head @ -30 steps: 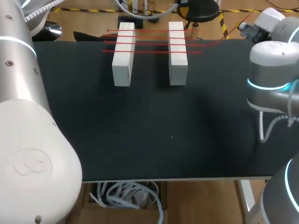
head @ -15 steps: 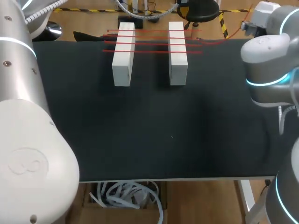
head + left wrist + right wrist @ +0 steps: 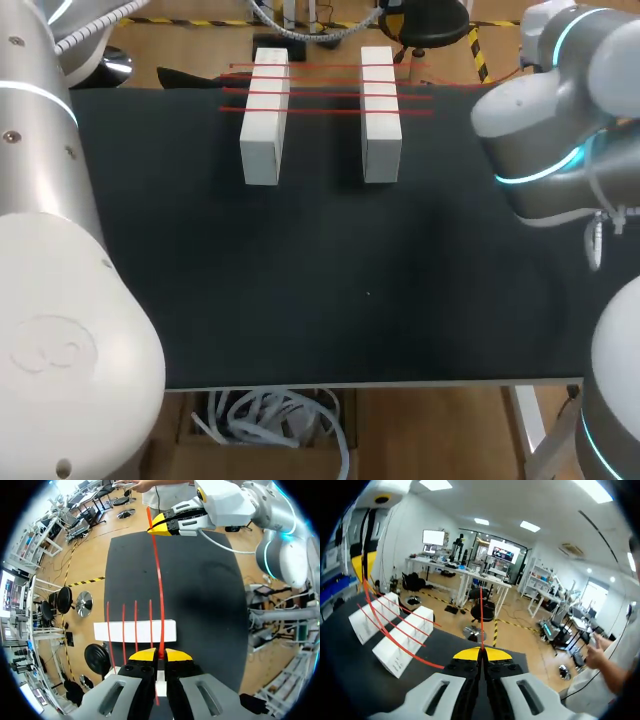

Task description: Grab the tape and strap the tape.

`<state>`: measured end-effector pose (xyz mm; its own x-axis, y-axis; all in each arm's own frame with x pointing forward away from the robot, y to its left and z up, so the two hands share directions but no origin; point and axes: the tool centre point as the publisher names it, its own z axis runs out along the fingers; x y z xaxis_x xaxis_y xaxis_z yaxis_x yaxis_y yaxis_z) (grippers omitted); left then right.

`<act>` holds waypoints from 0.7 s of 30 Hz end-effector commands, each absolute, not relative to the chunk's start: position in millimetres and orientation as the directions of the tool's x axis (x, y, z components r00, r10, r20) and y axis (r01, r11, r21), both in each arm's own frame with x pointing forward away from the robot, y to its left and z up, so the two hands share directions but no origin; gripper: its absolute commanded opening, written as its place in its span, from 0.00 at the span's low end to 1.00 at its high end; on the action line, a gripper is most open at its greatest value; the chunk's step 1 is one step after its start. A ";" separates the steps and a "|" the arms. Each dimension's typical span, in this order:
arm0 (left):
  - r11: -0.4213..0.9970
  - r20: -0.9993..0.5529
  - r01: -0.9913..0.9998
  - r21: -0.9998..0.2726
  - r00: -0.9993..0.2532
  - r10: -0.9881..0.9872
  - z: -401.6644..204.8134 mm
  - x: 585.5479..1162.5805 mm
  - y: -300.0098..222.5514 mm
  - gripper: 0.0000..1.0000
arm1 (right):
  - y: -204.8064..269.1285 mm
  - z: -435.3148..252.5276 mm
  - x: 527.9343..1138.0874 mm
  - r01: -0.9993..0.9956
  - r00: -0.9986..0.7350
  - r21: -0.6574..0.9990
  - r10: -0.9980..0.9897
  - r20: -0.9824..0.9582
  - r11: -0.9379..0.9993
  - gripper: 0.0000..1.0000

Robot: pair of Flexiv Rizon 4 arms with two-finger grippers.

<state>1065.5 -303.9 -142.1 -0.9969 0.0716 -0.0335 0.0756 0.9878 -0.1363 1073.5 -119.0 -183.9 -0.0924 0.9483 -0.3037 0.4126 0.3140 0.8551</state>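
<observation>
Two white blocks [image 3: 263, 118] [image 3: 380, 115] lie side by side at the far end of the black table, with several red tape strips [image 3: 325, 95] stretched across them. In the left wrist view my left gripper [image 3: 159, 655] is shut on one end of a long red tape [image 3: 156, 580]. That tape runs out over a white block [image 3: 135, 631] to my right gripper [image 3: 164, 524], which pinches the other end. In the right wrist view my right gripper [image 3: 481, 653] is shut on the tape [image 3: 395, 637], which curves past both blocks [image 3: 400, 645] toward the left gripper's yellow fingertip [image 3: 359, 560].
A black mat [image 3: 300, 280] covers the table. My left arm's white casing [image 3: 60, 300] fills the near left side of the head view. My right arm's elbow [image 3: 545, 130] hangs over the table's far right side.
In the head view my right arm has swung leftward and further in over the table's far right corner. The blocks and the strips on them have not moved.
</observation>
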 end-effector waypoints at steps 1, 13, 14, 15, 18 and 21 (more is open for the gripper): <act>0.988 -0.032 0.075 -0.133 -0.997 0.071 -141.6 1066.1 -304.4 0.00 | -113.2 -182.2 1075.9 0.564 0.111 0.759 0.881 -0.460 0.326 0.00; 0.988 -0.032 0.075 -0.133 -0.997 0.071 -141.6 1066.1 -304.4 0.00 | -98.8 -178.7 1082.5 0.496 -0.011 0.674 0.779 -0.627 0.548 0.00; 0.988 -0.032 0.075 -0.133 -0.997 0.071 -141.6 1066.1 -304.4 0.00 | -96.1 -178.6 1083.2 0.483 -0.034 0.662 0.767 -0.641 0.574 0.00; 0.988 -0.032 0.075 -0.133 -0.997 0.071 -141.6 1066.1 -304.4 0.00 | -93.3 -178.3 1083.3 0.476 -0.040 0.658 0.762 -0.647 0.583 0.00; 0.988 -0.032 0.075 -0.133 -0.997 0.071 -141.6 1066.1 -304.4 0.00 | -85.2 -177.1 1082.7 0.454 -0.063 0.653 0.753 -0.655 0.607 0.00; 0.988 -0.032 0.075 -0.133 -0.997 0.071 -141.6 1066.1 -304.4 0.00 | -76.7 -178.1 1081.7 0.446 -0.092 0.653 0.757 -0.647 0.612 0.00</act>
